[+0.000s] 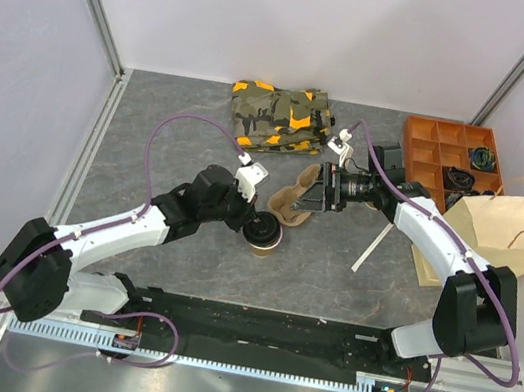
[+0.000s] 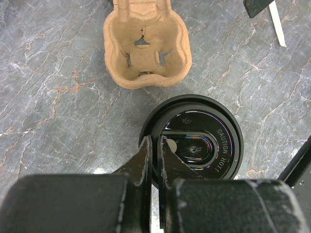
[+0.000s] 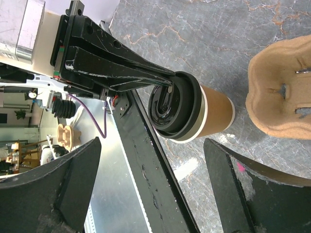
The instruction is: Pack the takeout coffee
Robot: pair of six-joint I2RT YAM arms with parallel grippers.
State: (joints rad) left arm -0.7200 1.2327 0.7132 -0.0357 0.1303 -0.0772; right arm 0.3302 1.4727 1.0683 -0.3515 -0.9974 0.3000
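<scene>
The coffee [image 1: 264, 235] stands upright on the worktop [image 1: 170, 139] about midway across, its black lid on, just near and left of the pulp carrier [image 1: 289, 204] and not touching it. The left tool [image 2: 154, 145] comes at the coffee from the near left. Its fingers [image 2: 145, 158] are drawn almost together, with only a thin slit between them. They appear to pinch the raised rim of the lid at its far-left edge, one tip outside the rim and one just inside it. The rest of the lid is bare, and the words "CAUTION HOT" can be read on its top. The right tool [image 1: 308, 202] hangs over the right side of the carrier, pointing left towards the coffee. It is spread wide and holds nothing; its own camera shows the coffee straight ahead between the two parted fingers and apart from both. The carrier lies with its cups open upwards, and the one cup seen in the left wrist view holds nothing. A paper bag [image 1: 509, 232] lies at the right edge, well apart from the coffee, with an orange tray [image 1: 441, 157] beyond it. A camouflage pouch [image 1: 278, 116] lies at the far middle, and a white strip [image 1: 372, 248] lies between the carrier and the bag.
</scene>
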